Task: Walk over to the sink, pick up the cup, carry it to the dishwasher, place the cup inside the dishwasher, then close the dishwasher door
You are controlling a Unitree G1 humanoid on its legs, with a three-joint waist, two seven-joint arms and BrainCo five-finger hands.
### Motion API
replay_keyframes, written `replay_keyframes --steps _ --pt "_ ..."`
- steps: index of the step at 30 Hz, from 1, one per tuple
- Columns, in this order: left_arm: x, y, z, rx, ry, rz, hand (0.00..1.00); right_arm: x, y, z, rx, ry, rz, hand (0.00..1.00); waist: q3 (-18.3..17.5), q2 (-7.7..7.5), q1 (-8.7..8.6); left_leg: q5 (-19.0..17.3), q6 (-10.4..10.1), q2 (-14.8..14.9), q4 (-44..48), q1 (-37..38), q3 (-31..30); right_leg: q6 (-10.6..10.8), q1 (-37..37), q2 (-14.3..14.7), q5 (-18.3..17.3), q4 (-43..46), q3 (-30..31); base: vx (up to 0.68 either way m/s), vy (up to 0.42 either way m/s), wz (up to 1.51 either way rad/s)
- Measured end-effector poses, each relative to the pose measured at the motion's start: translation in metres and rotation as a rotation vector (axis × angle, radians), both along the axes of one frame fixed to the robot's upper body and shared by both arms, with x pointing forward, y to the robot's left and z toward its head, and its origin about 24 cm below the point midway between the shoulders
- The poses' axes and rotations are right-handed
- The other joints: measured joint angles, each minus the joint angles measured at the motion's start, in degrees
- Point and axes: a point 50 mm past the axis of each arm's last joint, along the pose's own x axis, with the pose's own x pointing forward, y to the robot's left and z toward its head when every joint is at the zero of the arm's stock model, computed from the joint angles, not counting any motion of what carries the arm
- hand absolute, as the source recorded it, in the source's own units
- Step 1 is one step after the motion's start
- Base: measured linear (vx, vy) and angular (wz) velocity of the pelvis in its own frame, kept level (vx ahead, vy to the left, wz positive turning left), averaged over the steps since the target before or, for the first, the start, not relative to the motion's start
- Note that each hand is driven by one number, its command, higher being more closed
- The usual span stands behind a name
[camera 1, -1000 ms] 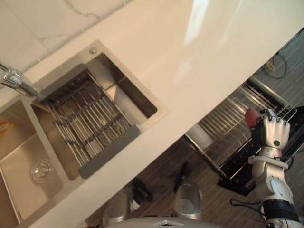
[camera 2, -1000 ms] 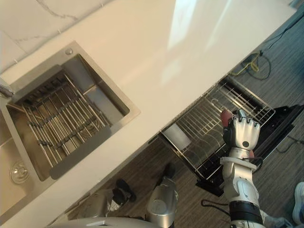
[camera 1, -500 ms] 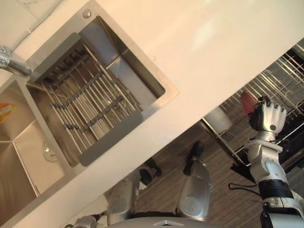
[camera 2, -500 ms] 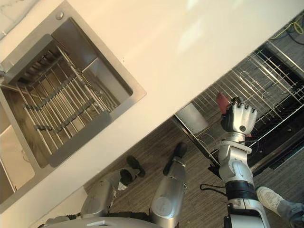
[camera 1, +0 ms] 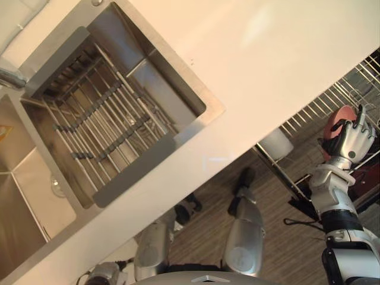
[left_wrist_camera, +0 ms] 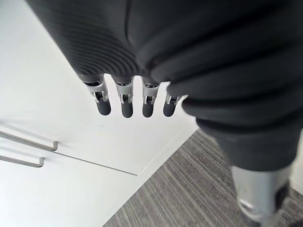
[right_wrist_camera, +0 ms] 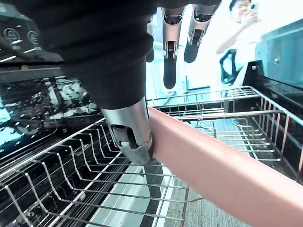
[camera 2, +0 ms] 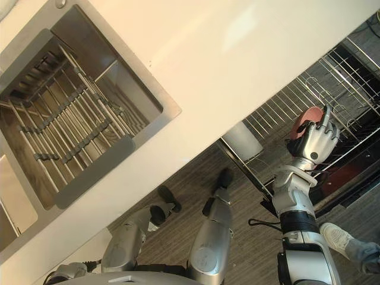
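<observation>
My right hand [camera 2: 314, 144] hung over the dishwasher's one wire rack [camera 2: 284, 108], fingers straightened and slack, only my thumb touching the single pink cup [camera 2: 302, 121] beside my palm, above that rack. One white cylinder [camera 2: 242, 141] lay in it. My left hand [left_wrist_camera: 142, 56] hung loose-fingered by a white cabinet [left_wrist_camera: 42, 90]. The sink [camera 1: 211, 110] showed two basins.
</observation>
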Motion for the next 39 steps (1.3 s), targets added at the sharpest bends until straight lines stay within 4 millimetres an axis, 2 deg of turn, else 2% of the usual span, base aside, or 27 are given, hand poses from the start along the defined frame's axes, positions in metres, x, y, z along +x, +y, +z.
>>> replay_keyframes --steps 2,3,7,11,12,15,16,18,20,21,23,26,28,30,32,35,39 --pt "-0.005 -0.001 -0.001 -0.037 0.035 -0.009 0.0 0.003 0.004 -0.008 0.077 0.0 -0.004 0.0 0.7 -1.07 0.02 -0.4 -0.6 0.9 0.3 1.5 1.1 -0.4 1.0 1.4 0.4 -1.3 1.3 0.03 -0.041 -0.46" --pt "-0.009 -0.001 -0.002 -0.054 0.058 -0.008 0.0 0.009 0.011 -0.009 0.123 -0.011 0.009 0.0 1.2 -2.13 0.09 -0.8 -1.2 1.4 0.4 3.2 2.2 -0.7 1.7 2.5 0.6 -1.9 2.9 0.02 -0.032 -0.58" --pt "-0.021 -0.003 -0.005 -0.09 0.102 -0.052 0.0 0.014 0.022 -0.015 0.172 -0.005 0.044 0.0 1.3 -3.45 0.05 -2.3 -2.6 2.7 1.9 5.4 4.2 -1.0 2.6 5.0 2.3 -5.0 6.8 0.01 -0.02 -0.7" --pt "-0.037 -0.011 -0.009 -0.096 0.169 -0.106 0.0 0.022 0.043 -0.011 0.176 -0.014 0.142 0.0 1.2 -3.95 0.19 -4.2 -4.5 1.3 3.1 7.0 -5.4 -0.7 3.0 7.2 2.8 -7.8 11.8 -0.03 -0.019 -0.74" --pt "-0.038 -0.011 -0.009 -0.091 0.17 -0.123 0.0 0.023 0.046 -0.011 0.182 -0.018 0.153 0.0 1.2 -4.04 0.23 -4.4 -4.7 1.2 3.1 7.3 -5.9 -0.7 3.1 7.6 2.8 -7.9 12.5 -0.04 -0.002 -0.59" --pt "-0.041 -0.012 -0.01 -0.082 0.162 -0.151 0.0 0.024 0.058 -0.019 0.237 -0.014 0.189 0.0 0.4 -5.22 0.34 -5.3 -5.0 0.3 3.2 8.1 -8.8 -0.7 2.8 8.3 2.8 -8.2 13.7 -0.05 -0.02 -0.4" --pt "-0.044 -0.011 -0.01 -0.075 0.168 -0.152 0.0 0.026 0.066 -0.023 0.25 -0.002 0.217 0.0 -0.2 -6.1 0.38 -5.7 -5.3 0.1 3.4 8.2 -8.8 -0.7 2.5 8.5 2.8 -8.4 14.1 -0.02 -0.008 -0.43" --pt "-0.05 -0.01 -0.011 -0.062 0.179 -0.142 0.0 0.027 0.074 -0.028 0.271 0.013 0.252 0.0 -0.8 -7.13 1.21 -6.2 -5.5 -0.7 4.0 8.5 -11.2 -0.9 2.2 8.6 3.0 -8.5 14.6 -0.01 -0.008 -0.58" --pt "-0.061 -0.019 -0.013 -0.09 0.196 -0.104 0.0 0.03 0.082 -0.028 0.296 0.015 0.321 0.0 -1.1 -7.25 2.64 -8.9 -5.2 -2.4 5.7 9.2 -21.1 -1.0 2.2 9.6 3.1 -8.2 15.9 -0.01 -0.005 -0.76" --pt "-0.064 -0.021 -0.013 -0.097 0.202 -0.1 0.0 0.031 0.086 -0.029 0.304 0.018 0.344 0.0 -1.4 -7.27 2.68 -9.8 -5.0 -2.7 6.0 9.3 -22.2 -1.0 2.2 9.8 3.1 -8.0 16.0 -0.02 0.049 -0.59" --pt "-0.07 -0.03 -0.014 -0.122 0.208 -0.087 0.0 0.031 0.091 -0.035 0.411 0.019 0.416 0.0 -2.2 -7.81 2.58 -11.3 -4.4 -2.7 7.2 9.5 -21.6 -1.1 2.2 9.8 3.1 -7.4 16.6 -0.03 0.07 -0.34" --pt "-0.076 -0.031 -0.015 -0.105 0.223 -0.102 0.0 0.033 0.097 -0.038 0.607 -0.01 0.484 0.0 -3.0 -7.92 2.77 -11.4 -4.1 -2.8 7.1 9.9 -20.8 -1.2 2.2 9.6 3.1 -6.7 16.3 -0.03 0.049 -0.14" --pt "-0.076 -0.031 -0.015 -0.108 0.225 -0.101 0.0 0.033 0.094 -0.035 0.7 -0.051 0.511 0.0 -3.4 -7.87 2.63 -11.4 -4.1 -2.8 7.0 10.2 -21.2 -1.8 2.3 9.1 3.6 -6.3 14.9 0.04 0.003 0.08" --pt "-0.079 -0.033 -0.015 -0.13 0.24 -0.104 0.0 0.028 0.087 -0.033 0.794 -0.058 0.562 0.0 -3.7 -7.57 2.57 -11.6 -4.5 -2.7 7.0 12.0 -22.0 -1.4 3.5 8.6 5.5 -5.1 13.4 0.09 -0.016 0.11" --pt "-0.079 -0.036 -0.015 -0.151 0.244 -0.117 0.0 0.022 0.083 -0.038 0.831 -0.035 0.579 0.0 -4.9 -6.67 2.4 -11.6 -4.6 -2.3 6.7 12.4 -23.1 -1.5 4.1 8.7 5.3 -4.6 12.0 0.07 -0.019 0.19" --pt "-0.08 -0.037 -0.015 -0.156 0.268 -0.183 0.0 0.017 0.082 -0.041 0.855 0.011 0.624 0.0 -5.3 -6.11 2.5 -11.3 -4.8 -2.2 5.2 15.8 -23.9 -1.2 7.0 8.7 4.8 -3.8 11.0 0.04 -0.006 0.13" --pt "-0.089 -0.036 -0.014 -0.162 0.315 -0.256 0.0 0.013 0.089 -0.028 0.833 -0.017 0.697 0.0 -6.3 -6.85 2.78 -11.6 -4.5 -2.5 5.2 17.8 -23.8 -1.6 8.4 7.5 1.6 -2.2 8.5 -0.06 0.023 0.02"
